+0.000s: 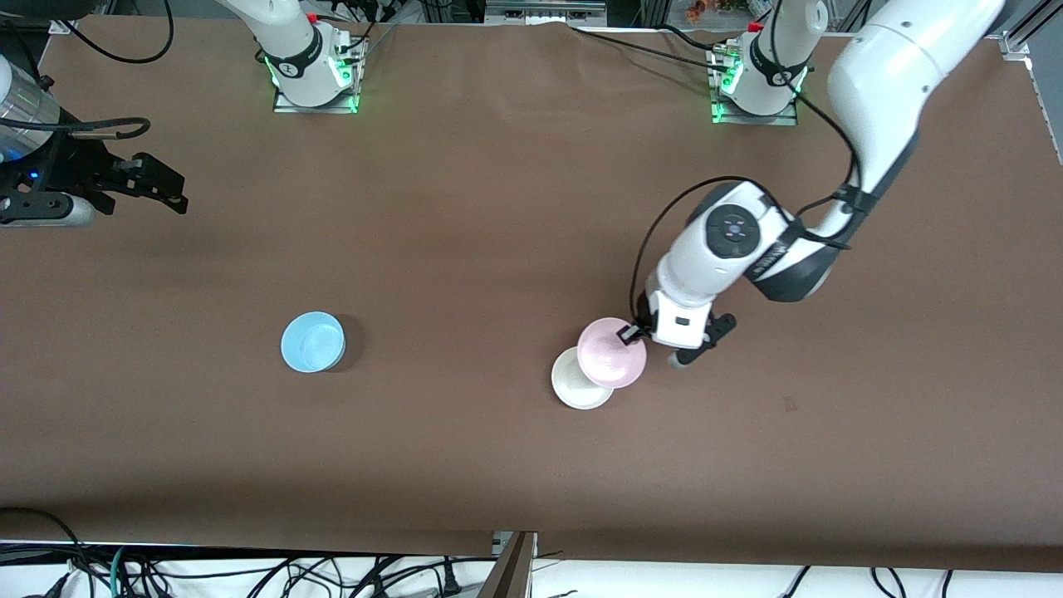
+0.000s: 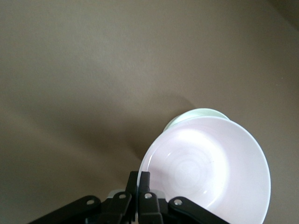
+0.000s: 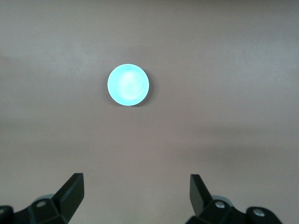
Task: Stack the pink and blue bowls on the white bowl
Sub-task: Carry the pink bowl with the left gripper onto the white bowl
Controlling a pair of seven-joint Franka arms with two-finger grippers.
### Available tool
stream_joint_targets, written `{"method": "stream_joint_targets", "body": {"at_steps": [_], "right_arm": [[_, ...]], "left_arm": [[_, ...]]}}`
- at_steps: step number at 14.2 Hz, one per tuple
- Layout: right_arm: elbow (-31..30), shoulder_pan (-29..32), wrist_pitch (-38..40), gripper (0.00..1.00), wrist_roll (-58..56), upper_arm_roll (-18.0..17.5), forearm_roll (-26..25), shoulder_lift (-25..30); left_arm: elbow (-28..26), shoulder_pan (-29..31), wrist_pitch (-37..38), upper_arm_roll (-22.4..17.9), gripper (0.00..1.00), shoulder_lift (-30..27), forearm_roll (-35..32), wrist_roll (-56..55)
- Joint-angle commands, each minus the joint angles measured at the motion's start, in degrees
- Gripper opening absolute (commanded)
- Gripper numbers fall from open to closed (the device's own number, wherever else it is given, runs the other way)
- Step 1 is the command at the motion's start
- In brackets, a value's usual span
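Note:
My left gripper (image 1: 631,334) is shut on the rim of the pale pink bowl (image 1: 610,353) and holds it up over the white bowl (image 1: 573,384). The pink bowl covers only part of the white bowl, offset toward the left arm's end. In the left wrist view the fingers (image 2: 140,179) pinch the pink bowl's rim (image 2: 210,172), and a sliver of the white bowl (image 2: 196,114) shows under it. The light blue bowl (image 1: 312,341) stands alone toward the right arm's end and also shows in the right wrist view (image 3: 128,85). My right gripper (image 1: 166,187) is open and empty and waits at the right arm's end.
The brown table (image 1: 498,208) carries only the three bowls. The arm bases stand along its edge farthest from the front camera. Cables lie off the table's front edge.

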State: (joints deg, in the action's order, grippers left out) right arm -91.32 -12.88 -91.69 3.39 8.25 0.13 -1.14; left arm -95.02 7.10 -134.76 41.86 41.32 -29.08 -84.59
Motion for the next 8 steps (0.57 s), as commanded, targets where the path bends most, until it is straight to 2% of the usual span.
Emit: {"method": "stream_joint_targets", "body": {"at_steps": [1,3,8], "right_arm": [[0.4,0.3,0.4,1.00,-0.8,0.0,0.5,0.0],[0.4,0.4,0.2,1.00,-0.8,0.0,0.5,0.0],[0.4,0.5,0.1,1.00,-0.8,0.0,0.5,0.0]], "left_arm": [[7.9,-10.3,0.8,-8.7,0.00,3.5,1.1,-4.8],[10.6,-13.8,0.8,-12.2,0.00,5.0,1.5,-6.2],[11.4,-14.2,-2.1,-12.9,0.00,7.2,0.8,-6.9]]}}
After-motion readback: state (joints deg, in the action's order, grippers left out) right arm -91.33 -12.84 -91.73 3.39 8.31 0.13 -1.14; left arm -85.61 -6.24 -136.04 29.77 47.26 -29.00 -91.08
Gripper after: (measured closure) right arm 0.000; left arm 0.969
